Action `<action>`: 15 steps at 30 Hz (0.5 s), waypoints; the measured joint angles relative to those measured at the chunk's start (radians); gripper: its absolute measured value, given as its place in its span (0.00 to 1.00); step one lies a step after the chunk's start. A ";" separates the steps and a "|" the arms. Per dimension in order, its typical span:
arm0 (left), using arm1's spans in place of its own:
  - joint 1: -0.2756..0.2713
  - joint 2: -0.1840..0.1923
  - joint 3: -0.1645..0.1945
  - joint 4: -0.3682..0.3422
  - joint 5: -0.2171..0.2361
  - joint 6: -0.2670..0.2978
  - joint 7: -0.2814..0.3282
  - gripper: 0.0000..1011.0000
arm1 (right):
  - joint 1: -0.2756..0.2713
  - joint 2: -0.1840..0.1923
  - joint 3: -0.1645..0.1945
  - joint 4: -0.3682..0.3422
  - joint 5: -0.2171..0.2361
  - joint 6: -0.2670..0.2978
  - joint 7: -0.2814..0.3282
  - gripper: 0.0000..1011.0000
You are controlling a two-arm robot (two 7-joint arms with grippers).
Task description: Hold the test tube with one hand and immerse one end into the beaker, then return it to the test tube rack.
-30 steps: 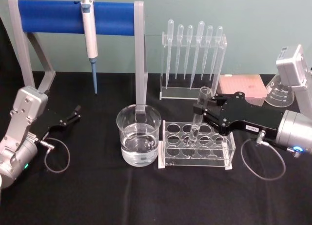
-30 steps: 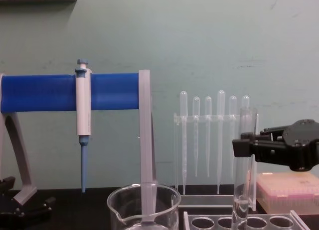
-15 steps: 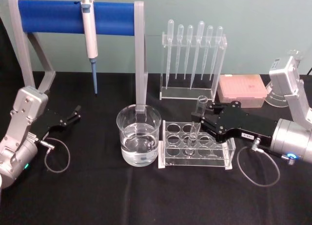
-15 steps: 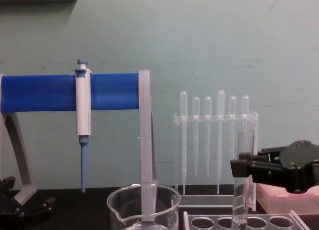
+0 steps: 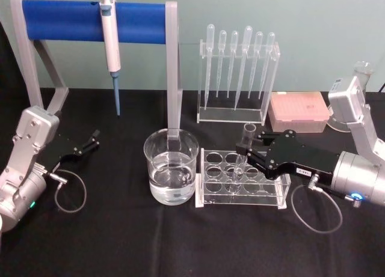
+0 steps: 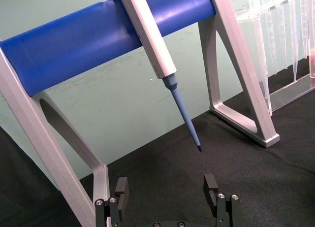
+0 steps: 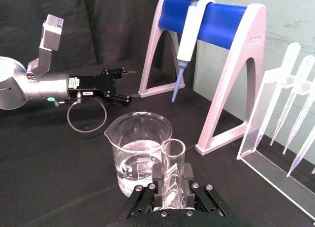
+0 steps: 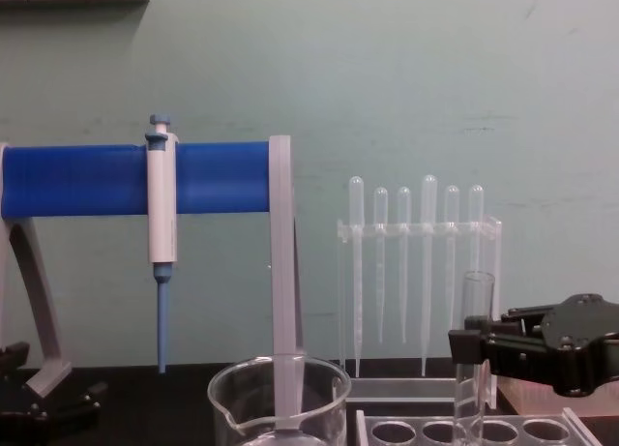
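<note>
The right hand (image 5: 245, 148) grips the test tube (image 5: 243, 154) upright in the rack (image 5: 240, 181) beside the beaker (image 5: 171, 166), so only release seems left, while the left hand (image 5: 91, 140) is held open above the table (image 5: 180, 241).

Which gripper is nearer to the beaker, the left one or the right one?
The right. The right gripper holds the test tube in the rack just beside the beaker. The left gripper is held open, farther off on the beaker's other side.
</note>
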 joint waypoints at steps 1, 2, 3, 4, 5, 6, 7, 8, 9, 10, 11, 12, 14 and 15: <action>0.000 0.000 0.000 0.000 0.000 0.000 0.000 0.99 | 0.000 0.000 0.000 0.000 0.000 0.000 0.000 0.24; 0.000 0.000 0.000 0.000 0.000 0.000 0.000 0.99 | 0.000 0.000 0.000 0.000 0.000 0.000 0.000 0.24; 0.000 0.000 0.000 0.000 0.000 0.000 0.000 0.99 | 0.000 0.001 0.000 0.000 0.000 0.000 0.000 0.24; 0.000 0.000 0.000 0.000 0.000 0.000 0.000 0.99 | 0.000 0.001 0.000 0.000 0.000 0.000 0.000 0.24; 0.000 0.000 0.000 0.000 0.000 0.000 0.000 0.99 | 0.000 0.001 0.000 -0.001 0.000 0.000 0.000 0.24; 0.000 0.000 0.000 0.000 0.000 0.000 0.000 0.99 | 0.000 0.001 0.000 -0.001 0.000 0.000 0.000 0.24; 0.000 0.000 0.000 0.000 0.000 0.000 0.000 0.99 | 0.000 0.001 0.000 -0.001 0.000 0.000 0.000 0.24; 0.000 0.000 0.000 0.000 0.000 0.000 0.000 0.99 | 0.001 0.001 0.000 -0.001 0.000 0.000 0.000 0.24; 0.000 0.000 0.000 0.000 0.000 0.000 0.000 0.99 | 0.001 0.001 0.000 -0.001 0.000 0.000 0.000 0.24; 0.000 0.000 0.000 0.000 0.000 0.000 0.000 0.99 | 0.001 0.002 0.000 -0.001 0.000 0.000 0.000 0.25; 0.000 0.000 0.000 0.000 0.000 0.000 0.000 0.99 | 0.001 0.002 0.000 -0.001 0.000 0.000 0.000 0.27; 0.000 0.000 0.000 0.000 0.000 0.000 0.000 0.99 | 0.001 0.002 0.000 -0.001 0.000 0.000 0.000 0.29; 0.000 0.000 0.000 0.000 0.000 0.000 0.000 0.99 | 0.001 0.002 0.000 -0.002 0.000 0.000 0.000 0.37; 0.000 0.000 0.000 0.000 0.000 0.000 0.000 0.99 | 0.001 0.002 0.000 -0.002 0.000 0.000 0.000 0.39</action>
